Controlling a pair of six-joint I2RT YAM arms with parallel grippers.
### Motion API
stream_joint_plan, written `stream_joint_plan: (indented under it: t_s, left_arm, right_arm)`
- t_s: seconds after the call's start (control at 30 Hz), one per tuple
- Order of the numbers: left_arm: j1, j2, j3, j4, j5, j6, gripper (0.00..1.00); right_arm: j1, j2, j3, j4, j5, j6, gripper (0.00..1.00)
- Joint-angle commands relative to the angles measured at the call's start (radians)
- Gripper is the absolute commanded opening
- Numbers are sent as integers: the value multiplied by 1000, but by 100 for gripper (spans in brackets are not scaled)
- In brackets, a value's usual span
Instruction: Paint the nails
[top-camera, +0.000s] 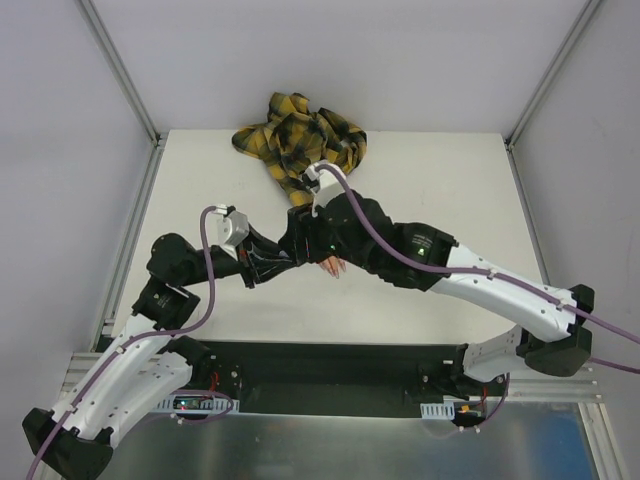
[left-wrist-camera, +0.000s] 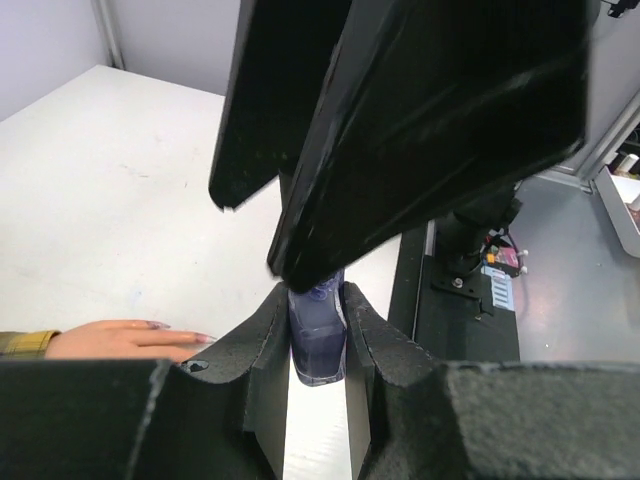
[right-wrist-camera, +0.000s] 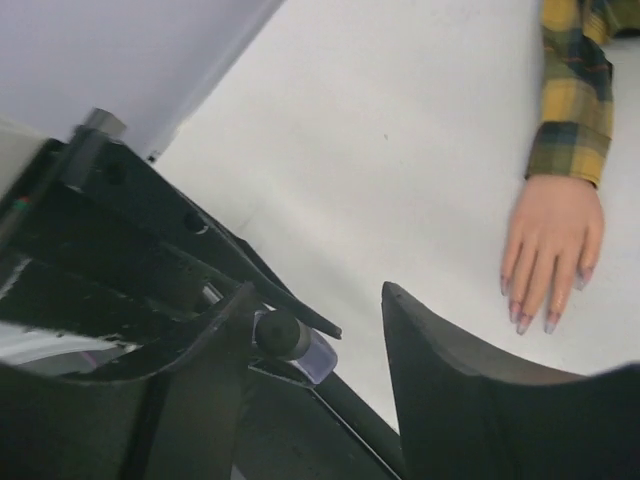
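Clamping a small purple bottle (left-wrist-camera: 318, 345) upright: left gripper (left-wrist-camera: 316, 305), jaws tight on its sides. Right gripper (right-wrist-camera: 315, 295) sits just above, jaws apart, with the bottle's dark top (right-wrist-camera: 280, 335) between them, closer to one finger. Nails (right-wrist-camera: 517, 313) tip the mannequin hand (right-wrist-camera: 555, 235), which lies flat on the table (right-wrist-camera: 400, 120) near the bottle. Plaid sleeve (top-camera: 300, 140) trails toward the far edge.

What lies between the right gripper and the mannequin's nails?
Only bare table separates the right gripper from the nails, per the right wrist view.
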Motion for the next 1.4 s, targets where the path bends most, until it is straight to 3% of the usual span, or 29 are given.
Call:
stream_joint_plan:
  t_s: [0.0, 0.07, 0.17, 0.27, 0.3, 0.37, 0.47, 0.5, 0.53, 0.6, 0.83, 1.07, 1.37]
  left_arm:
    - [-15, -14, 45, -3, -54, 48, 0]
    - [-15, -14, 49, -9, -52, 50, 0]
    - [-17, -9, 50, -11, -46, 50, 0]
    - [-23, -9, 51, -11, -31, 50, 0]
    - [-23, -5, 53, -9, -20, 47, 0]
    - [-25, 6, 59, 0, 50, 33, 0]
    - [-25, 17, 53, 92, 237, -42, 0]
    - [-25, 20, 43, 142, 291, -78, 0]
    - [-28, 24, 28, 258, 345, -120, 0]
    - [-35, 40, 22, 325, 434, -215, 0]
    - [-43, 67, 57, 186, 388, -131, 0]
    - [-43, 49, 62, 114, 284, -68, 0]
    - [-43, -6, 51, 70, 138, -21, 0]
  right_arm:
    - [48, 39, 42, -80, 216, 51, 52]
    - [50, 51, 45, -73, 214, 49, 48]
    - [51, 63, 46, -63, 214, 27, 31]
    - [51, 51, 23, -21, 203, -18, 5]
    - [48, 39, 6, -12, 185, -56, 1]
    - [35, 25, -16, 26, 113, -124, 1]
    - [-36, -47, -147, 176, -303, -333, 1]
    - [-119, -70, -199, 237, -748, -361, 0]
    - [-167, -93, -308, 317, -969, -325, 0]
    - [-261, -83, -353, 526, -1237, -233, 0]
    - [-257, -96, -340, 502, -1122, -204, 0]
    - [-205, -102, -266, 309, -883, -225, 4]
    - [-139, -101, -229, 206, -696, -262, 7]
